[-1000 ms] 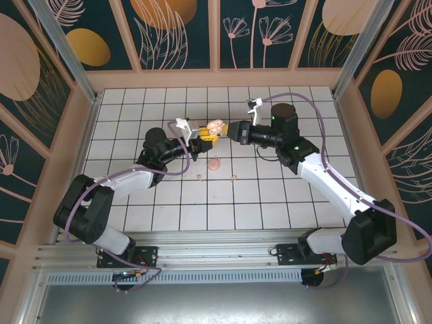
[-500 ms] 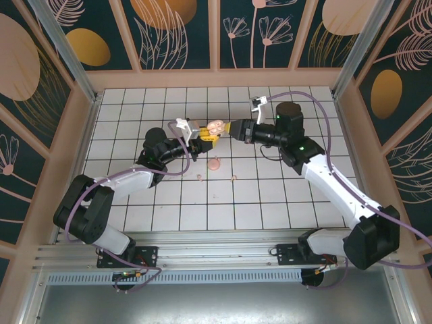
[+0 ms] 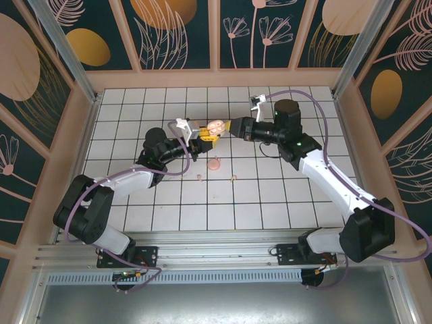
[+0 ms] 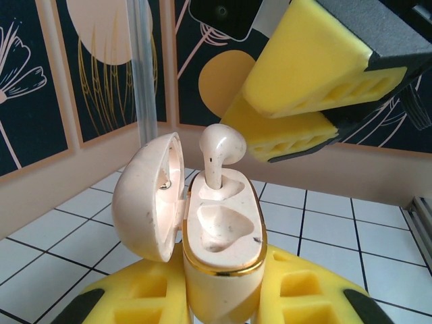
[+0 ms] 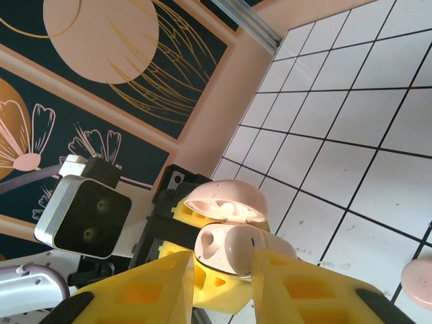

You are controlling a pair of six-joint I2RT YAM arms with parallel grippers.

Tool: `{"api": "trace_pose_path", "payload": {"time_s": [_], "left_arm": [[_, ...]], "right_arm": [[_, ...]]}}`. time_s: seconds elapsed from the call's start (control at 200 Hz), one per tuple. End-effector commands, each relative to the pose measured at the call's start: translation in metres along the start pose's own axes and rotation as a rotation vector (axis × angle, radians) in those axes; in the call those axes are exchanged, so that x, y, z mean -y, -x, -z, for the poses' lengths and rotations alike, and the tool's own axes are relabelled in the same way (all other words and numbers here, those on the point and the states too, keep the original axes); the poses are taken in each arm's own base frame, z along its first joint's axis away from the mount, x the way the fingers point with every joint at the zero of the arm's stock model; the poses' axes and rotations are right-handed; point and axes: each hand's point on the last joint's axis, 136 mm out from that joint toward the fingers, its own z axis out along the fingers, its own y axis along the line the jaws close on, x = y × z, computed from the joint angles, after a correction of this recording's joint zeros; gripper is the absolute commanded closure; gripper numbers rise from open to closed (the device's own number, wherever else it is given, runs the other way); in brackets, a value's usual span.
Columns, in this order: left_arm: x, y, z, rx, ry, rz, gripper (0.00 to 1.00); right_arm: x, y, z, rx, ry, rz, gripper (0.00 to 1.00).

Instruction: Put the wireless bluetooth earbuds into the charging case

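The left gripper (image 4: 219, 300) is clamped on the charging case (image 4: 223, 270) and holds it up off the table (image 3: 135, 202), lid (image 4: 145, 196) swung open to one side. One earbud (image 4: 217, 152) stands in the far socket, stem down and rounded head well above the gold rim, so it seems lodged rather than fully home. The near socket (image 4: 219, 226) is empty. The right gripper (image 4: 290, 115) hovers just above and beside that bud, its yellow pads (image 5: 155, 290) a little apart with nothing between them.

The step in hand looks like finishing the first insertion. To do it well, the right arm should lift away along the line of the stem and not sideways, since a sideways brush from a foam pad could flick the bud out of its socket. If the bud sits proud (the wrist view suggests it does, though the angle may flatter it), a light push straight down on the head with one pad would seat it. The left arm should hold the case level and steady so the open lid does not swing into the way.

On the table, one pale speck (image 3: 200, 178) and another pale speck (image 3: 233, 178) lie near a pink rounded object (image 3: 214, 163). These are probably further buds, and one would be fetched for the empty socket.
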Motion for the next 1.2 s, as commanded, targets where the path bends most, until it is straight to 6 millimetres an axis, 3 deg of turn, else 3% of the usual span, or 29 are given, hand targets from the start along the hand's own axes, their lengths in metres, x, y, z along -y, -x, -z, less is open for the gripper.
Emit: {"api": "trace_pose_path", "payload": {"time_s": [0.0,1.196], "left_arm": [[0.005,0.025,0.0,0.052,-0.022,-0.067,0.97],[0.002,0.023,-0.002,0.038,-0.015,-0.062,0.97]], "right_arm": [[-0.022,0.015,0.002,0.027,0.075,0.04,0.72],[-0.03,0.002,-0.01,-0.011,0.095,0.034,0.81]]}}
